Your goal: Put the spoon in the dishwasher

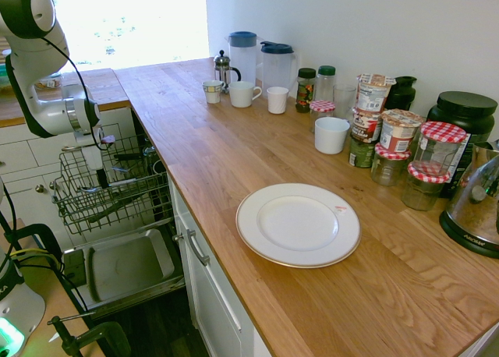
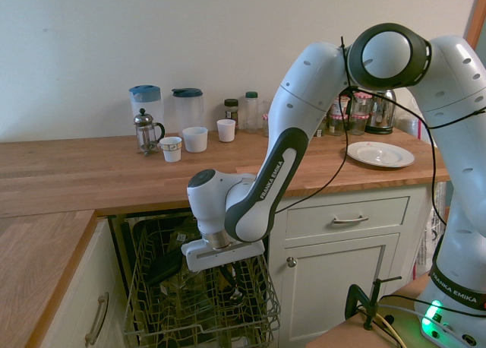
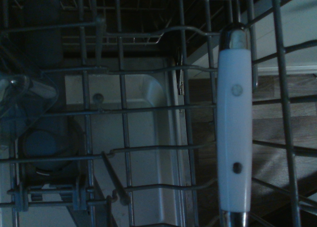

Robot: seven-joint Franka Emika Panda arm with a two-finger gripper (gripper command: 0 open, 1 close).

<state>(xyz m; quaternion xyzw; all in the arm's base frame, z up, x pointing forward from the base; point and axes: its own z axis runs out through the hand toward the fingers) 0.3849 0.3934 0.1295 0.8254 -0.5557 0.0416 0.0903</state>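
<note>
Kitchen counter (image 1: 234, 154) beside open dishwasher (image 1: 117, 193): hand (image 2: 228, 276) lowered into rack, pinching spoon (image 3: 234, 118), apparently only release left.

bench (image 1: 234, 154): warm brown wood grain | plate (image 1: 298, 224): white, thin gold rim | dishwasher (image 1: 117, 189): grey wire rack, grey door lining | spoon (image 3: 234, 123): pale white handle, silvery ends | jugs (image 1: 243, 54): clear, blue lids | jar lids (image 1: 443, 132): red-white gingham

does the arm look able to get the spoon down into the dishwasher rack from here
Probably yes: the hand is already down inside the open wire rack, and the spoon hangs among the wires with nothing visibly blocking it below.
</note>
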